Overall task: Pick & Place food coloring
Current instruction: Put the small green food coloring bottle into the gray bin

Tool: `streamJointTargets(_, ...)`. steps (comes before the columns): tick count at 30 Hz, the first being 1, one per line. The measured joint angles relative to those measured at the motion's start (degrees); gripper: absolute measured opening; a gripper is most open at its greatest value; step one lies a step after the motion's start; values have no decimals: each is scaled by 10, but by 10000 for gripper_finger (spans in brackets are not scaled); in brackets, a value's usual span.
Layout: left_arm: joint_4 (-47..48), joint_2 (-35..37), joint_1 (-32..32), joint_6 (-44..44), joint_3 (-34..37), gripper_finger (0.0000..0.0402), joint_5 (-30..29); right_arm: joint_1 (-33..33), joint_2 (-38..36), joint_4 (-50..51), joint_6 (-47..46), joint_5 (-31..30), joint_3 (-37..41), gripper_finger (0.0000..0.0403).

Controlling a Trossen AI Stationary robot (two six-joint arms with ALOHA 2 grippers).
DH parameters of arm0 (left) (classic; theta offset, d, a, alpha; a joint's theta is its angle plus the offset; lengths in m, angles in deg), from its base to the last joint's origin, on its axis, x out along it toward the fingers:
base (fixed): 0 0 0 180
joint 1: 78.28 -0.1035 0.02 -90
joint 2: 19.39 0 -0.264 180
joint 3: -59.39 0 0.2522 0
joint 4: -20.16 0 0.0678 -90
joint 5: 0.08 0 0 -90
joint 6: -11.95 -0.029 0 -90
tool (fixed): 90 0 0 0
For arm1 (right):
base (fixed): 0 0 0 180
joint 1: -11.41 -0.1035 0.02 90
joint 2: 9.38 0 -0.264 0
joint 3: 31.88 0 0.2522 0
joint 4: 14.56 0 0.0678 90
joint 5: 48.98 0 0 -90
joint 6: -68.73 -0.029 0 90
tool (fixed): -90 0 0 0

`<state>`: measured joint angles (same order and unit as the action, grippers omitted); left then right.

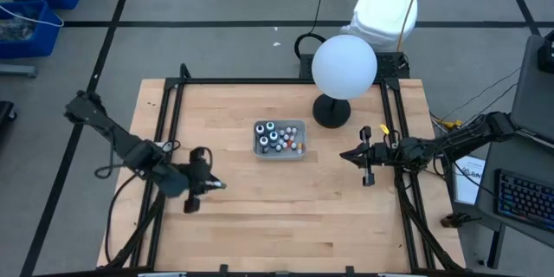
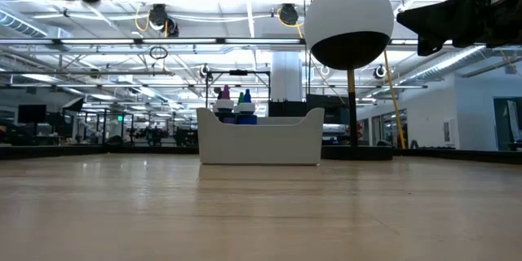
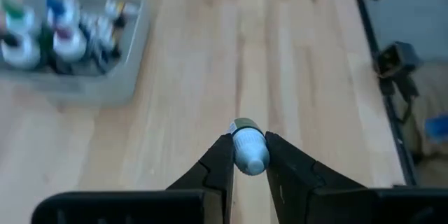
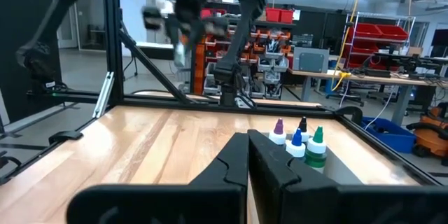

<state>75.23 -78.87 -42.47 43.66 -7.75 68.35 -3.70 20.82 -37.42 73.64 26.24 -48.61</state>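
A grey tray (image 1: 279, 138) stands mid-table with several tiny food coloring bottles (image 3: 56, 31) upright in it; their coloured tips (image 2: 235, 106) rise above its rim. My left gripper (image 1: 212, 186) hangs over the near left part of the table, left of the tray, shut on one small pale bottle (image 3: 248, 150). My right gripper (image 1: 344, 156) hovers right of the tray with its fingers (image 4: 248, 164) shut on nothing. My left gripper pinches the small bottle by its two sides (image 3: 246, 159) between the two fingers. The fingers slant down toward the table's right side. The bottle lies along them, its far end (image 3: 243, 124) sticking out ahead of the fingertips. It is lifted clear of the wood.
A large white globe on a black stand (image 1: 344, 67) stands behind and to the right of the tray. A black frame (image 1: 173, 104) runs along the table's edges. Bare wood lies between my left gripper and the tray.
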Motion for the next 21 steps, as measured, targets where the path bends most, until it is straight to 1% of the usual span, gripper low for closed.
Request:
streamJointTargets(2, -50, 46, -9, 25, 75, 68, 2, 0, 0, 0, 0, 0, 0, 0)
streamJointTargets(4, -86, 82, -16, 39, 136, 66, 8, 0, 0, 0, 1, 0, 0, 0)
streamJointTargets(7, -116, 117, -22, 49, 209, 67, 12, 0, 0, 0, 1, 0, 0, 0)
streamJointTargets(9, -140, 132, -28, 48, 241, 69, 22, 0, 0, 0, 1, 0, 0, 0)
streamJointTargets(13, -173, 139, -43, 33, 285, 70, 35, 0, 2, 0, 0, -1, 0, 0)
streamJointTargets(17, -215, 138, -54, -4, 307, 71, 33, 0, 7, 1, -12, -1, 0, 0)
streamJointTargets(21, -242, 138, -65, -37, 310, 71, -5, 0, 7, 0, -12, -1, 0, 0)
